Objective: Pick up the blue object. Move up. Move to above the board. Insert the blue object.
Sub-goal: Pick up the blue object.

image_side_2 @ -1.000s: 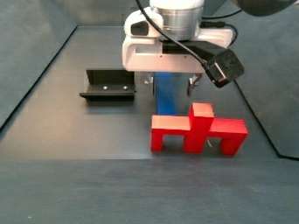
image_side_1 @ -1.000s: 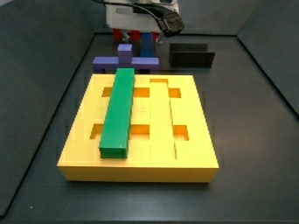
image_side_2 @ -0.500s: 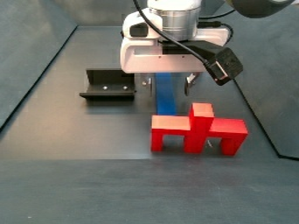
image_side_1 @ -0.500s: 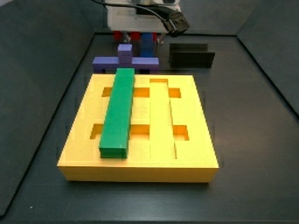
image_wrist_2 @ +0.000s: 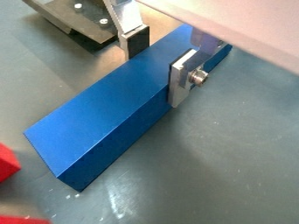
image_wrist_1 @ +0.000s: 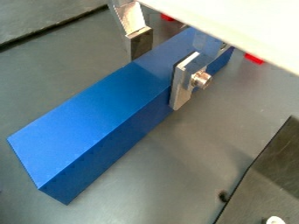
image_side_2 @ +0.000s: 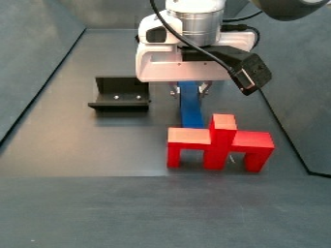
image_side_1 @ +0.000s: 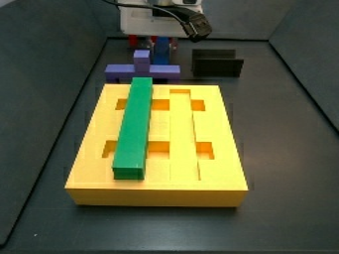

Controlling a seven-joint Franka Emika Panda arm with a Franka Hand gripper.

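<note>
The blue object point(image_wrist_1: 93, 131) is a long dark-blue bar lying flat on the dark floor, also seen in the wrist view point(image_wrist_2: 105, 131) and in both side views point(image_side_2: 192, 105) point(image_side_1: 159, 47). My gripper point(image_wrist_1: 162, 72) point(image_wrist_2: 160, 63) straddles the bar near its far end. One silver finger point(image_wrist_1: 184, 80) presses on its near side. The other finger point(image_wrist_1: 139, 42) stands at its far side, so the jaws look shut on it. The yellow board point(image_side_1: 212, 179) lies apart from the gripper point(image_side_1: 157, 40), with long grooves and square cut-outs.
A green bar point(image_side_1: 137, 124) lies in the board's left groove. A purple-blue cross piece point(image_side_1: 126, 71) lies between board and gripper. The dark fixture point(image_side_2: 116, 95) point(image_side_1: 216, 63) stands beside the arm. A red piece point(image_side_2: 220, 145) sits at the bar's free end.
In a side view the blue bar now looks shifted sideways and lined up under the gripper. The fingers have closed in on it. The arm has stayed in place.
</note>
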